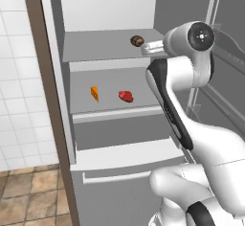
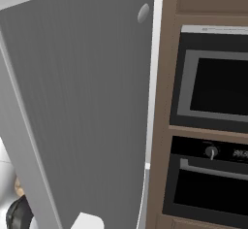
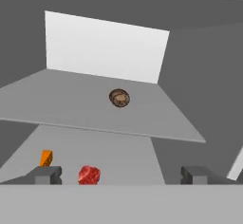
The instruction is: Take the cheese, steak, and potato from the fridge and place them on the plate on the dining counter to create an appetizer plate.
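**Claw spread wide at the mouth of the open fridge**

The fridge [image 1: 57, 76] stands open, and the claw [image 3: 121, 174] hangs at the front lip of its upper shelf, fingers set far apart with nothing between them. The potato [image 3: 119, 98] sits alone mid-shelf, apart from the back wall and both side walls, with bare shelf all round it. One shelf down, the cheese [image 1: 94, 93] stands towards the left wall and the steak [image 1: 126, 96] lies near the middle, apart from each other and both a little back from the front edge. In the hand view the upper shelf's front edge cuts across above them. From the left base view the arm's forearm and wrist hide the right end of both shelves. From the right base view the grey fridge door [image 2: 87, 102] blocks the inside; beside it are two dark wall ovens [image 2: 213, 92], the lower one's panel lettering too blurred to read
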Available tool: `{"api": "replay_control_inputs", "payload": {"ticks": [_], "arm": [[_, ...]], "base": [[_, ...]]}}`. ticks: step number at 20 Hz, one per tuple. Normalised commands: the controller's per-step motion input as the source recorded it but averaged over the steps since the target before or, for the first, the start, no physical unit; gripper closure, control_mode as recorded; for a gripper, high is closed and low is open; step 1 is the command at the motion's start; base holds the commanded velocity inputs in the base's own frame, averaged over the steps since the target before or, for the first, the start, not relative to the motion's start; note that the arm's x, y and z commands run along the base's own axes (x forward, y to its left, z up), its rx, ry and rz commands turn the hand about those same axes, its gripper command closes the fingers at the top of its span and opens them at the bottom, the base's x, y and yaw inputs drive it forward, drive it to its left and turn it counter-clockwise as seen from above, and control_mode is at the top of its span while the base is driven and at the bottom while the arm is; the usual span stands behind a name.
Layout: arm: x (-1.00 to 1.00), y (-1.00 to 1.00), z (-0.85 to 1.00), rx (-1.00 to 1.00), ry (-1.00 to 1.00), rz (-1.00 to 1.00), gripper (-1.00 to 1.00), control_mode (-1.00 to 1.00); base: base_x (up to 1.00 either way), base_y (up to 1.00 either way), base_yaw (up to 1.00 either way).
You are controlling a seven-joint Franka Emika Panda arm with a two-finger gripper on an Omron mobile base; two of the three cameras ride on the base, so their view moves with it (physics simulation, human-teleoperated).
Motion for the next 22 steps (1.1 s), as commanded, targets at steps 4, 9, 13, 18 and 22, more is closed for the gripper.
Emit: {"api": "replay_control_inputs", "payload": {"ticks": [4,9,13,18,22], "arm": [[0.29,0.0,-0.08,-0.03,0.0,-0.01,-1.0,-1.0],[0.34,0.0,-0.25,0.0,0.0,-0.01,-1.0,-1.0],[0.37,0.0,-0.26,0.0,0.0,-0.01,-1.0,-1.0],[0.41,0.0,-0.04,0.0,0.07,-0.03,-1.0,-1.0],[0.33,0.0,0.0,0.0,0.16,-0.06,-1.0,-1.0]], "base": [[0.0,0.0,0.0],[0.0,0.0,0.0],[0.0,0.0,0.0],[0.0,0.0,0.0],[0.0,0.0,0.0]]}}
